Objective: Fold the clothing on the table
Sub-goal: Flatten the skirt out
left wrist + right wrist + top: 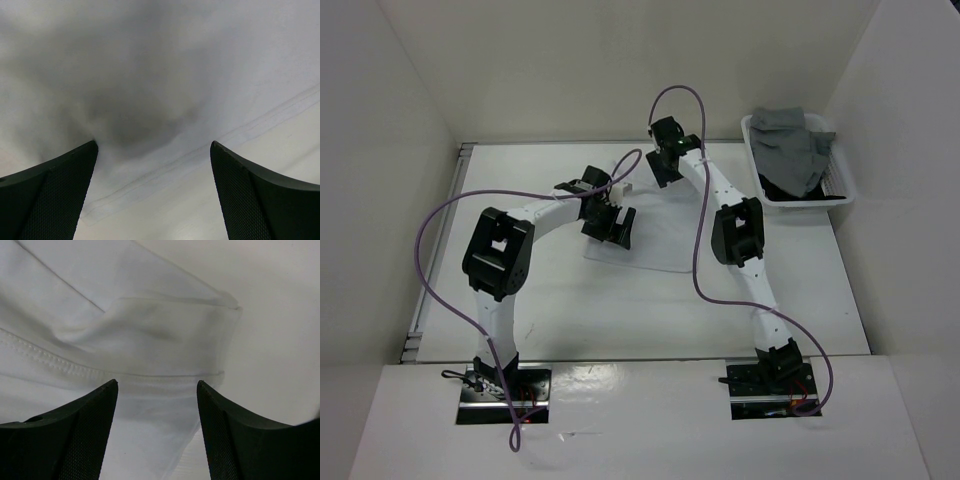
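Left end effector (154, 146) wide, right end effector (157, 382) parted, both low over clothing (660, 240)

White table (570, 310) w/ white clothing (658, 238) near centre, basket (806, 201) at far-right corner (grey garment (790, 145) inside).

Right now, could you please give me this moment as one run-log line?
task: fold clothing | left gripper: open, above clothing | right gripper: open, at its hemmed corner | clothing: lying on table
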Controlling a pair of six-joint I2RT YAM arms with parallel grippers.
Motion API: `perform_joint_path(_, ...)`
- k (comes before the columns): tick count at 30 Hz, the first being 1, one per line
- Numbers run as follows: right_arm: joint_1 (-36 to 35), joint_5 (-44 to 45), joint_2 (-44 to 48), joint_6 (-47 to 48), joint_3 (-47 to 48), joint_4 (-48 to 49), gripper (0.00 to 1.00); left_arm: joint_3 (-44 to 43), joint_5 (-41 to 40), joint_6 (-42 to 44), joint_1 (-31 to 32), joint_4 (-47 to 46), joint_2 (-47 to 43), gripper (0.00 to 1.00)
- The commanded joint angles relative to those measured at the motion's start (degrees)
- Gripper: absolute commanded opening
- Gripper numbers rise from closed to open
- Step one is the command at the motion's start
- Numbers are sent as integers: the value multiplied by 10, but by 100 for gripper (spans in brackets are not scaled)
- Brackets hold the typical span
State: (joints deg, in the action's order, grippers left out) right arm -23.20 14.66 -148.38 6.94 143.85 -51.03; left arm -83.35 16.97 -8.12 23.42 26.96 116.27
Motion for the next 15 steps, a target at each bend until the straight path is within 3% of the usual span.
perform_joint_path(1, 3, 10, 59, 3, -8, 14, 70, 4, -23, 13, 0, 47, 17, 100)
perform_joint_path(9, 3, -10, 50, 3, 6, 6, 70, 66, -50, 71, -7, 137, -40, 100)
perform_joint_path(15, 3, -65, 17, 3, 66, -5, 66, 122, -45, 91, -7, 132, -94, 100)
